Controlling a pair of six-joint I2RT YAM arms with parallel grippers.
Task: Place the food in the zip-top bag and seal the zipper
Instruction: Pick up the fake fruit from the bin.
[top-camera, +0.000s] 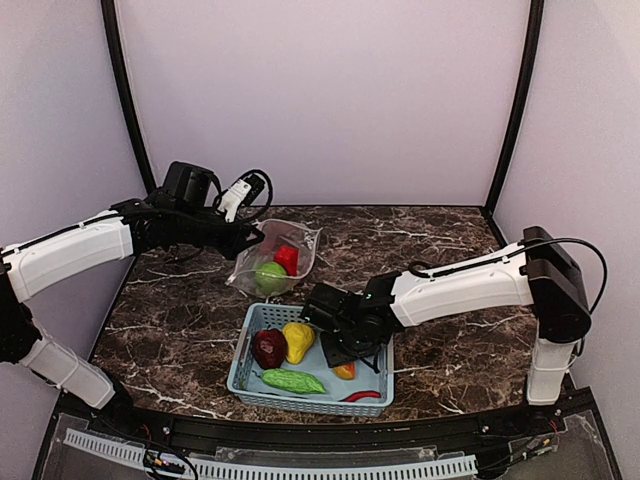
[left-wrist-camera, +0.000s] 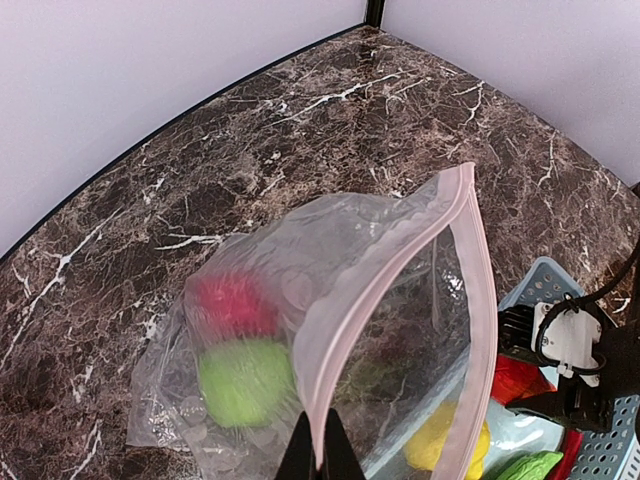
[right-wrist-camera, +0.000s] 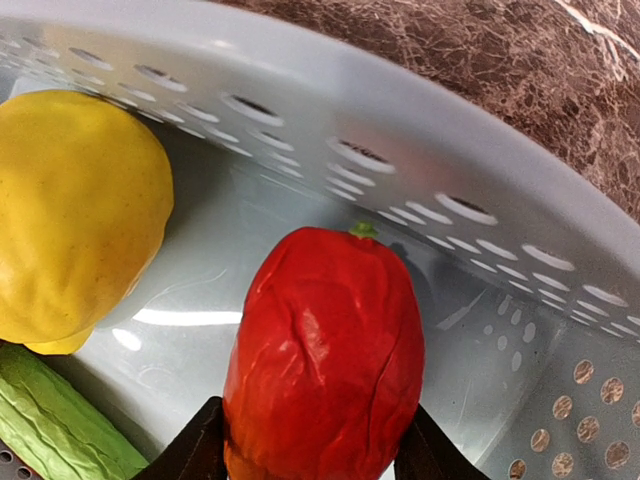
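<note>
Right claw (right-wrist-camera: 310, 455) straddles the orange pepper (right-wrist-camera: 325, 340), grip unclear with fingertips (right-wrist-camera: 190, 455) cut off; left claw (left-wrist-camera: 320, 450) pinches the zip-top bag's (left-wrist-camera: 300, 260) rim.

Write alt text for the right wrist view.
The right gripper clasps an orange-red pepper lying in the pale blue basket. A yellow pepper sits to its left, with a bumpy green cucumber at the lower left corner.

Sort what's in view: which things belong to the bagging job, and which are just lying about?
Job: zip-top bag, zipper, red pepper, lime-green pepper, orange-red pepper, yellow pepper, dark red pepper, cucumber, chilli, left gripper, right gripper.
Lying about: light blue basket, marble table.
</note>
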